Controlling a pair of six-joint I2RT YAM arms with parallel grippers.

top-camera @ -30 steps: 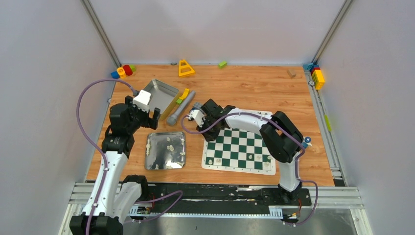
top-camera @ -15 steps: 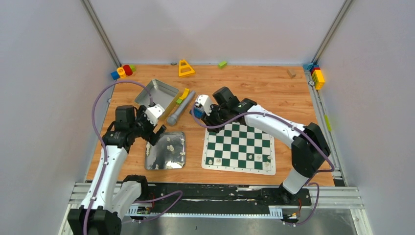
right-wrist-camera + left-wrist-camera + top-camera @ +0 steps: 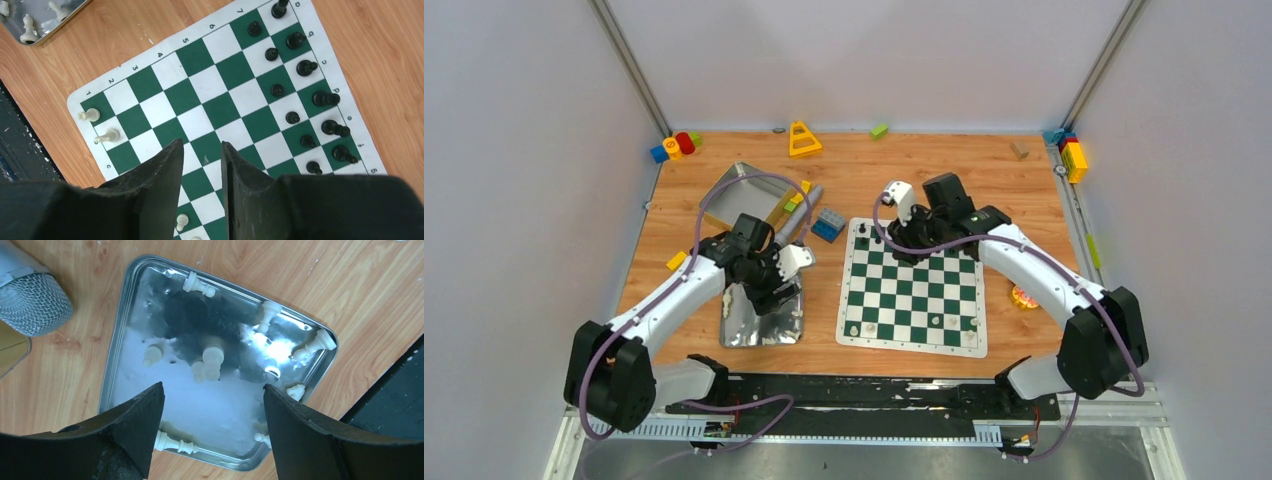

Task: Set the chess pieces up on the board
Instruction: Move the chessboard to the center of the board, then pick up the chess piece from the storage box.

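The green and white board [image 3: 914, 300] lies right of centre. Black chess pieces [image 3: 305, 66] stand in two rows along its far side, and a few cream-white ones [image 3: 107, 135] stand at its near side. Several more white pieces [image 3: 212, 357] lie loose in the flat silver tray [image 3: 225, 410]. My left gripper [image 3: 212, 387] hangs open just above that tray [image 3: 742, 330], with nothing between its fingers. My right gripper [image 3: 201, 143] hovers over the board's far squares, jaws a little apart and empty. From above, it [image 3: 902, 240] sits near the board's far edge.
A blue block [image 3: 828, 224] lies between tray and board, and a grey mesh-headed cylinder [image 3: 789, 232] lies behind the tray. A deeper metal pan [image 3: 744, 190] rests tilted beside the cylinder. Coloured blocks sit at the far-left corner [image 3: 674, 145] and far-right corner [image 3: 1072, 155]. A yellow triangle [image 3: 804, 140] stands at the back.
My left arm swung down over the silver tray, and its jaws narrowed slightly. My right gripper opened, left the blue block on the table and moved right over the board.
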